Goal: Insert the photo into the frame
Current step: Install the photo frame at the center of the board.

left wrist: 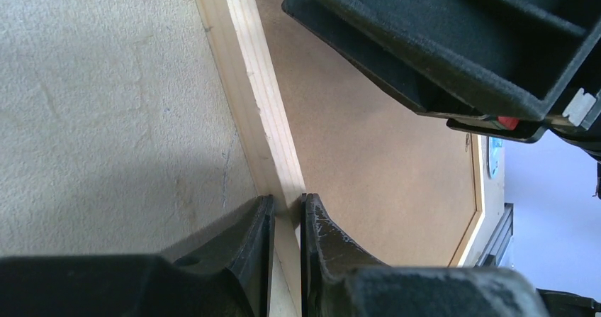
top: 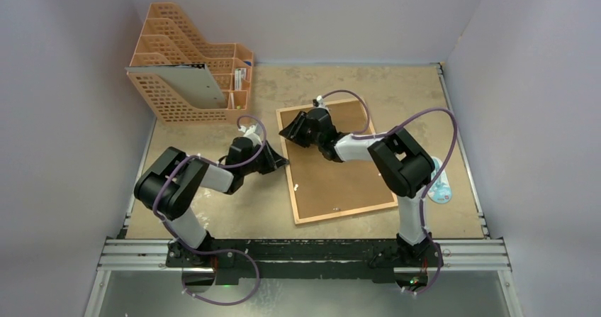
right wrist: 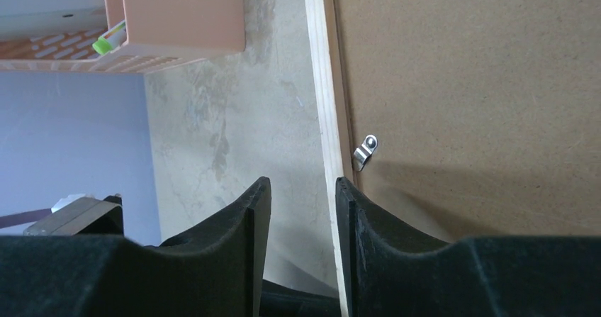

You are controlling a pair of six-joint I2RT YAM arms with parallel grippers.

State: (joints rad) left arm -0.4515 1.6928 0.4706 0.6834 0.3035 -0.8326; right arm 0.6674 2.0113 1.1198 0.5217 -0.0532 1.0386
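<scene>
Counter [top: 234, 210]: mottled beige, carrying everything below.
Left hand [left wrist: 287, 203]: low over the counter. My two fingers are nearly closed, one on each side of the left-hand rail of the frame [top: 347, 213], and the pale wood fills the gap between them.
Frame: thin light wood. It lies flat on the counter between my two arms, back side up and turned askew to the counter's edges.
Backing panel [top: 340, 175]: brown hardboard inside the frame, filling it rail to rail.
Right hand [right wrist: 302, 184]: at the frame's far left corner. My fingers stand apart and hold nothing. One hangs over bare counter, the other over the rail's inner edge and the panel.
Clip [right wrist: 365, 152]: a small metal tab on the panel just inside the rail, just ahead of my right fingers.
File rack [top: 177, 44]: orange plastic, at the far left corner of the counter, well apart from the frame.
Sheet [top: 191, 83]: a pale flat piece leaning on the rack's near side.
Photo: I cannot tell where it lies.
</scene>
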